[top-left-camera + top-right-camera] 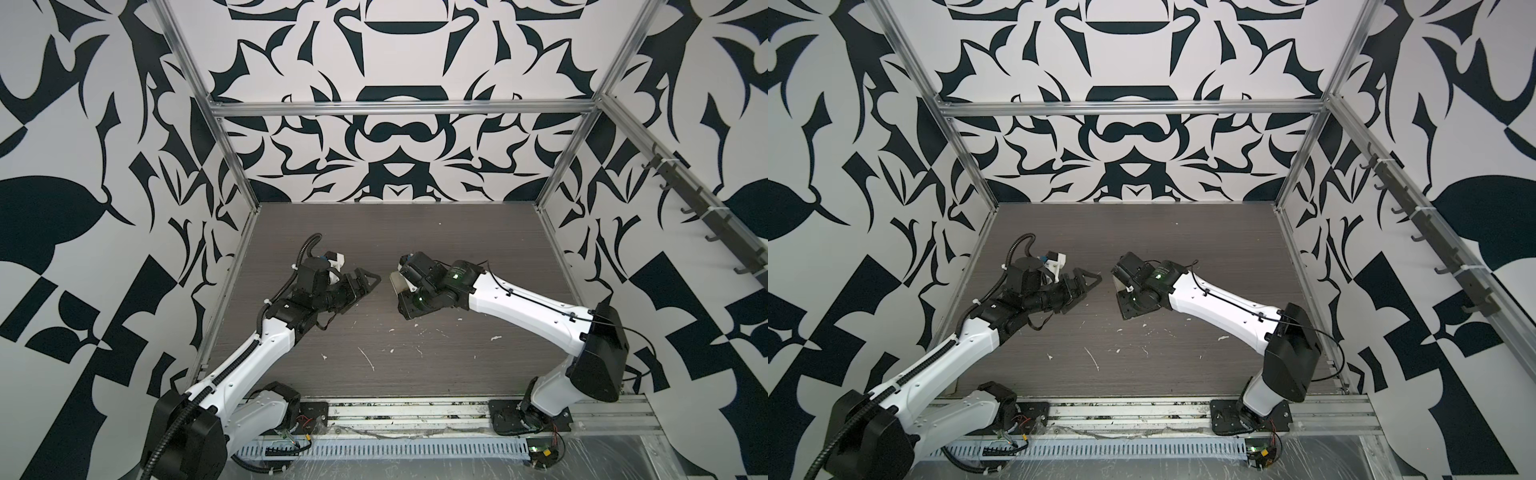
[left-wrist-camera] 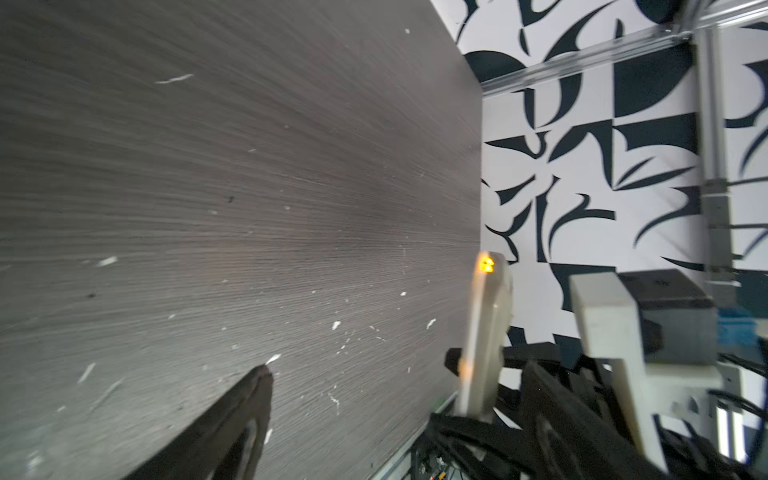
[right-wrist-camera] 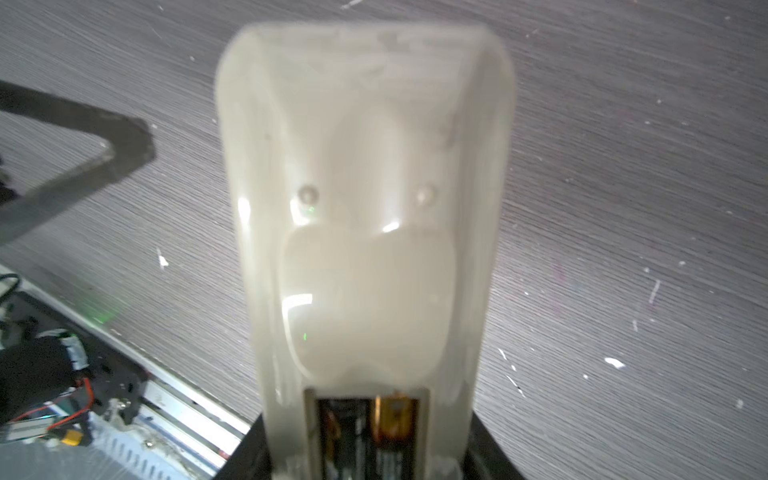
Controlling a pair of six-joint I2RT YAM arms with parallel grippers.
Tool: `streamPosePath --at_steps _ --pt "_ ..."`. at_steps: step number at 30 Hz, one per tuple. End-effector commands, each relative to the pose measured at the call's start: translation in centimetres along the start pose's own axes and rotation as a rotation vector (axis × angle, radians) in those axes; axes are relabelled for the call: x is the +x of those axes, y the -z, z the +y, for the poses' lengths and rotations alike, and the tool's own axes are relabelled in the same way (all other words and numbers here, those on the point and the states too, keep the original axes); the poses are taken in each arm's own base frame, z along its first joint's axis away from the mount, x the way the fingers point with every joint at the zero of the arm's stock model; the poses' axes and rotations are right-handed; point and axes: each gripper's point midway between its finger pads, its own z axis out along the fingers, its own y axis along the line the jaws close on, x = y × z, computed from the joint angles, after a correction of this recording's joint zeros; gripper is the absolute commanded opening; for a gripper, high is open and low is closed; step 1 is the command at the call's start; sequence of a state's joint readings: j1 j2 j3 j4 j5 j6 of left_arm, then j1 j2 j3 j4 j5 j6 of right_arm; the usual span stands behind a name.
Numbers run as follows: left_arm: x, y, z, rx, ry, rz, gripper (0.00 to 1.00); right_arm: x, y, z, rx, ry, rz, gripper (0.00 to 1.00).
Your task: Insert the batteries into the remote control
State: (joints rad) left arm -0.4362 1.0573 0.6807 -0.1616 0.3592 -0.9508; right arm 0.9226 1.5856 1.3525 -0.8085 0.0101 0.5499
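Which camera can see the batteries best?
The right wrist view: both batteries lie side by side in the open back of the remote control. The left wrist view shows only its edge; both top views hide them.

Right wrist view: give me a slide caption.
Remote control, back facing the camera, in the right gripper; two batteries sit in its open recess.

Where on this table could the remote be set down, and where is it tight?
Tight: the gap between the open left gripper and the right gripper holding the remote control. Bare: the far half of the table, from them to the back wall; also the near strip in front of them, only white flecks there.
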Motion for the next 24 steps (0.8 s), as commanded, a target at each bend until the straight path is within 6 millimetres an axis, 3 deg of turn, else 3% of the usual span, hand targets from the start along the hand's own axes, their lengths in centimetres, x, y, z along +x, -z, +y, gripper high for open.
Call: streamPosePath --at_steps 1,16,24 --pt "0.2 1.2 2.4 -0.14 0.009 -0.001 0.95 0.6 -0.8 -1.5 0.081 0.018 0.024 0.11" --pt "1.0 4.0 6.2 -0.343 0.03 0.001 0.95 2.4 -7.4 -3.1 0.182 0.042 0.141 0.13" --pt "0.8 5.8 9.4 -0.499 0.086 0.009 0.95 4.2 -10.5 -4.1 0.212 0.038 0.196 0.16"
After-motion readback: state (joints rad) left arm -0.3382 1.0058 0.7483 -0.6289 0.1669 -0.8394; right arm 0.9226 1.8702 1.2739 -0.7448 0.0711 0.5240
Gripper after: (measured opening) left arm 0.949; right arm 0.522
